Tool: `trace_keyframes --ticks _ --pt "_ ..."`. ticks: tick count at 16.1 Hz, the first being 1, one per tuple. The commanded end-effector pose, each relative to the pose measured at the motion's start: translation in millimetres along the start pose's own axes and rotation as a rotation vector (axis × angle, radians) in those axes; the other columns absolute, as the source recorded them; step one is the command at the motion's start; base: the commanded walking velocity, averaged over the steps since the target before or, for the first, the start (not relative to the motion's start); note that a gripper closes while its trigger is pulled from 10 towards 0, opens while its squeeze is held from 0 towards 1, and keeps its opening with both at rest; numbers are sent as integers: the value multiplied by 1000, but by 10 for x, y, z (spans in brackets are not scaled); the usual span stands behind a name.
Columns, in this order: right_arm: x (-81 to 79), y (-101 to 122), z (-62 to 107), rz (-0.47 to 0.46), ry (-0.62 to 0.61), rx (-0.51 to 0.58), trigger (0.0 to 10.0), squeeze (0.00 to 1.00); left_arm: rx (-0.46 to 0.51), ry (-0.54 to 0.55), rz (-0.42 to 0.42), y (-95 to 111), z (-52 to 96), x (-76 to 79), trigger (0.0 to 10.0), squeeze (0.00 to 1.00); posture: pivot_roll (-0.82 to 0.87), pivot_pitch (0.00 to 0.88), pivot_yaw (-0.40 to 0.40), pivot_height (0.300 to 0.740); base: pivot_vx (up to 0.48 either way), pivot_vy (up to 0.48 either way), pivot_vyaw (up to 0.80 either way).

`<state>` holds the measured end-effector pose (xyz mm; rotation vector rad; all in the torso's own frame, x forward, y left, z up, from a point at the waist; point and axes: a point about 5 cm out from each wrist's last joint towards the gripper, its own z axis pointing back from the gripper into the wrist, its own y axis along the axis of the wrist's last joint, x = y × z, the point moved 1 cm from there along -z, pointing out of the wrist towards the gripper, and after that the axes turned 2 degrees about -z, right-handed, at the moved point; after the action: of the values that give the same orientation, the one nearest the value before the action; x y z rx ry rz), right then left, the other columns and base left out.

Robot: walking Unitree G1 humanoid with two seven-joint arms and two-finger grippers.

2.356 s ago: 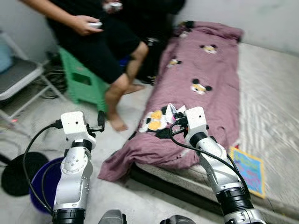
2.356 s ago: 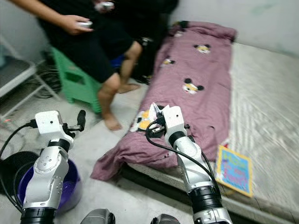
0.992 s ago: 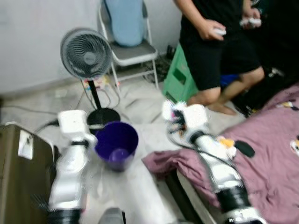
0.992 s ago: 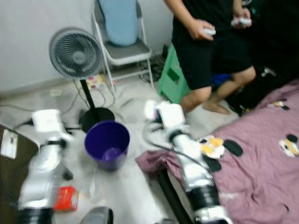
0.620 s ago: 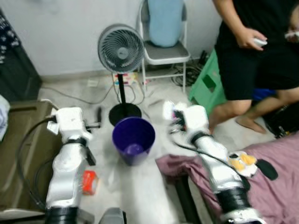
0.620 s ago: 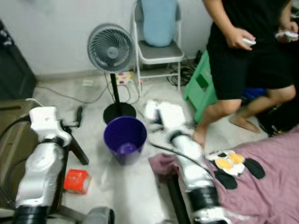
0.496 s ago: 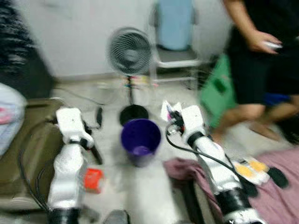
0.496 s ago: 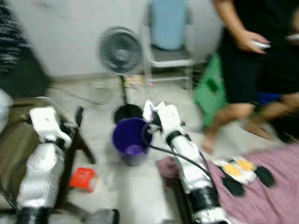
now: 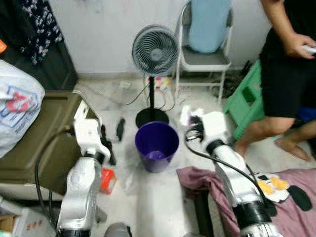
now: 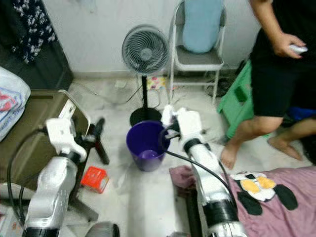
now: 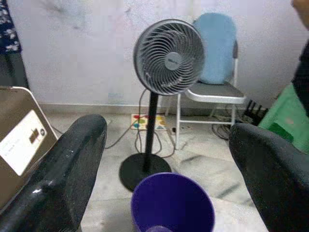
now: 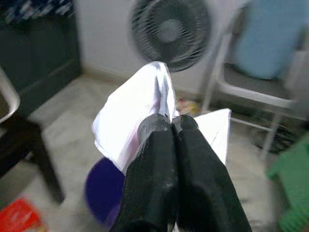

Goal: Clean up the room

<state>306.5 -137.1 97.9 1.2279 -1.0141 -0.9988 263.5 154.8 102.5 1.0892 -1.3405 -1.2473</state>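
A purple bin (image 9: 157,143) stands on the floor in front of me, with something pale lying at its bottom. My right gripper (image 9: 190,121) hovers just right of the bin's rim, shut on a crumpled white paper (image 12: 140,108); in the right wrist view its fingers (image 12: 159,159) are pressed together over the paper, with the bin (image 12: 104,193) below. My left gripper (image 9: 112,132) is held open and empty left of the bin; the left wrist view looks between its wide-apart fingers (image 11: 63,169) at the bin (image 11: 173,205).
Behind the bin stands a pedestal fan (image 9: 156,49), then a folding chair (image 9: 205,57) with a blue cushion. A person (image 9: 289,64) sits on a green stool (image 9: 244,106) at right. A brown box (image 9: 42,133) is at left, a red pack (image 9: 107,180) on the floor, a mauve blanket (image 9: 197,180) at lower right.
The view has swung left from the bed to the bin and fan. My right gripper still holds the white paper, now close beside the bin's rim.
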Motion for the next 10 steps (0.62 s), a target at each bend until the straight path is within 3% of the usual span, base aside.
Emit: trace_keyframes --ticks 1,3,9,10 --pt "7 96 21 -15 -14 34 10000 0 11 4 -17 49 39 -34 10000 0 -67 0 -30 740 0 0 0" --pt "73 77 113 -21 -52 34 10000 0 8 -6 -32 36 144 -14 10000 0 -79 0 -24 740 0 0 0" --pt "79 50 119 -19 -69 10 10000 0 24 -24 -13 74 118 4 10000 0 -76 0 -27 740 0 0 0" --pt "54 67 113 -5 -48 19 10000 0 24 -21 -10 78 118 2 10000 0 -78 0 -26 740 0 0 800"
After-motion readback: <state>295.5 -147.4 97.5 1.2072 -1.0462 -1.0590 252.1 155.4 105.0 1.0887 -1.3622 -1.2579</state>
